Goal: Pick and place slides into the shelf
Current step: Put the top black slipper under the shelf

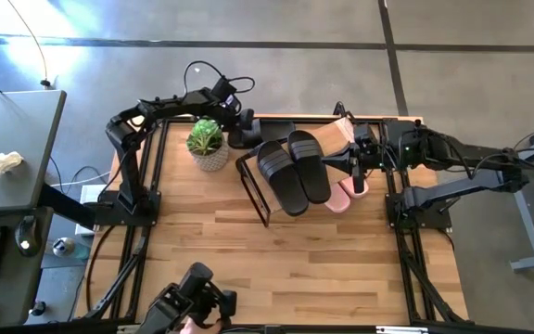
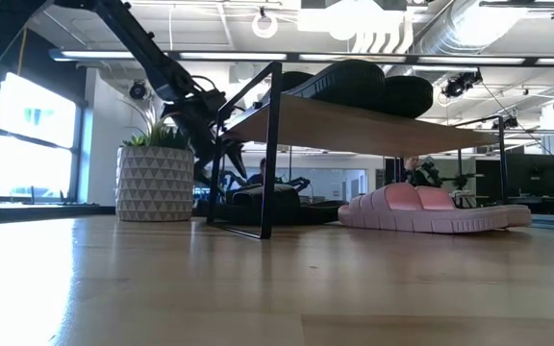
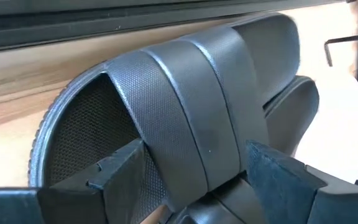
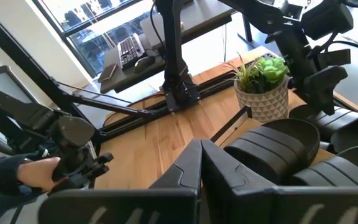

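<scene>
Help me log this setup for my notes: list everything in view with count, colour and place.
Black slides: four, black, two side by side on the shelf board and two on the table behind the shelf's left end.
Pink slides: two, pale pink, on the table under the shelf's right end.
Shelf: one, black frame with light wood board, mid-table.
Potted plant: one, green in a pale patterned pot, left of the shelf.
Table: one, light wood.
Left gripper: open around a black slide's strap.
Right gripper: shut, above the pink slides.
</scene>
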Robot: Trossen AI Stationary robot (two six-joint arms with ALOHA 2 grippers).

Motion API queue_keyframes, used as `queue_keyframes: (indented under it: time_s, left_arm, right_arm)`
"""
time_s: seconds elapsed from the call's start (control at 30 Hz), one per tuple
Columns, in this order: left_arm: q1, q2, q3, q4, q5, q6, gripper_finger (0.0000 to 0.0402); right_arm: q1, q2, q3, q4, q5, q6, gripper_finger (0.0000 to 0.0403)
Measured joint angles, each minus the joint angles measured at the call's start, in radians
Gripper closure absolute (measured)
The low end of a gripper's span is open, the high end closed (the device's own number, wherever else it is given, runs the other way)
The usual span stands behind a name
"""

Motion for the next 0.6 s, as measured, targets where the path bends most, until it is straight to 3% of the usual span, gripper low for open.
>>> queue_keyframes:
  time_s: [0.4, 0.6]
  left_arm:
    - [-0.008, 0.050, -0.001, 0.047, 0.038, -0.009, 0.0144]
    - [-0.013, 0.051, -0.002, 0.121, 0.062, -0.009, 0.0206]
  right_arm:
    - [0.000, 0.000, 0.000, -0.007, 0.001, 0.000, 0.0403]
    - [0.000, 0.000, 0.000, -0.023, 0.027, 0.000, 0.0403]
